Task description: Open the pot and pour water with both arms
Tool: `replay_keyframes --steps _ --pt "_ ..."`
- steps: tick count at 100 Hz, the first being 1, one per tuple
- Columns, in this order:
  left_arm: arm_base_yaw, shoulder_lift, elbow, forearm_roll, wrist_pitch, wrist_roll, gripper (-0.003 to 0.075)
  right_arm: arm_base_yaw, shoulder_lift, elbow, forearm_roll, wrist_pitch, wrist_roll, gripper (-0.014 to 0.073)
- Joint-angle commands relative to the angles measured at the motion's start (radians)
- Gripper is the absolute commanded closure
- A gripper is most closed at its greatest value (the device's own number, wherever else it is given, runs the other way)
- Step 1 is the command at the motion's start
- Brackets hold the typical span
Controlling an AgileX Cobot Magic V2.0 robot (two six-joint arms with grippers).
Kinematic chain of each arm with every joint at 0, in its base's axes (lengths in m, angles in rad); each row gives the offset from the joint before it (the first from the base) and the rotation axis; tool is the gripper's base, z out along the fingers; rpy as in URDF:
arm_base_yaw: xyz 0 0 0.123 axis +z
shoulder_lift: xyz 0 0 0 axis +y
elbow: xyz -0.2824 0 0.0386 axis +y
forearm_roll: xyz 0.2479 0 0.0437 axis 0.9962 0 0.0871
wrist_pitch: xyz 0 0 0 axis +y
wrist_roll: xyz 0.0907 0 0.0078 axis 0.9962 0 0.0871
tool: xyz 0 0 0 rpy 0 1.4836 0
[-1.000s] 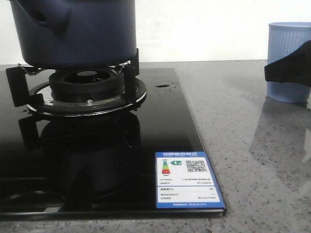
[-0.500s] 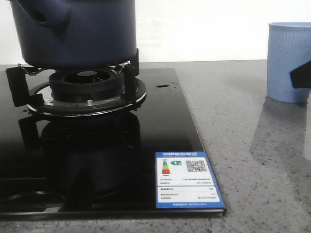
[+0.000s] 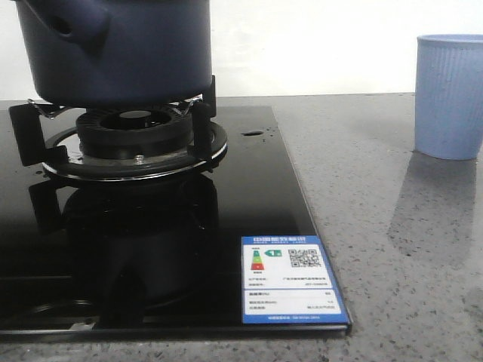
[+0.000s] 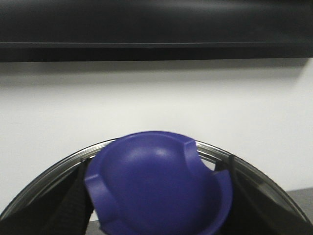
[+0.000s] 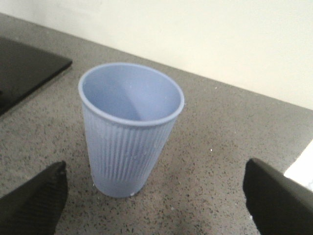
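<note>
One pot [image 3: 121, 53] sits upright, handle [image 3: 75, 19] pointing left.

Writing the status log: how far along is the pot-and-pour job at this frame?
Done: the lid is off, and the cup has been emptied, set down and released. The pot sits on the burner, and the cup is empty. In hand: the left gripper flanks the lid knob, with the lid lifted. The right gripper is open and backed away from the cup. Left: putting the lid back on the pot.

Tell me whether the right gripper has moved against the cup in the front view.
Yes. It covered the light blue cup earlier, then slid off toward the right edge; the front view now shows none of it.
</note>
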Motion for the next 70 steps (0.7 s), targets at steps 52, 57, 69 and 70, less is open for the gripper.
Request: replay_keyframes --steps 52,57,69,70 --pt "-0.287 0.155 -0.038 0.047 -0.221 0.003 0.0361 -0.004 -0.013 -0.022 0.024 -0.02 0.03 -0.0065" --pt "-0.289 0.172 -0.038 0.047 -0.225 0.003 0.0361 -0.004 -0.013 -0.022 0.024 -0.02 0.03 -0.0065" --pt "-0.289 0.203 -0.038 0.047 -0.236 0.003 0.0361 -0.004 -0.013 -0.022 0.024 -0.02 0.03 -0.0065" --pt "-0.289 0.205 -0.038 0.047 -0.238 0.003 0.0361 -0.004 -0.013 -0.022 0.024 -0.02 0.03 -0.0065"
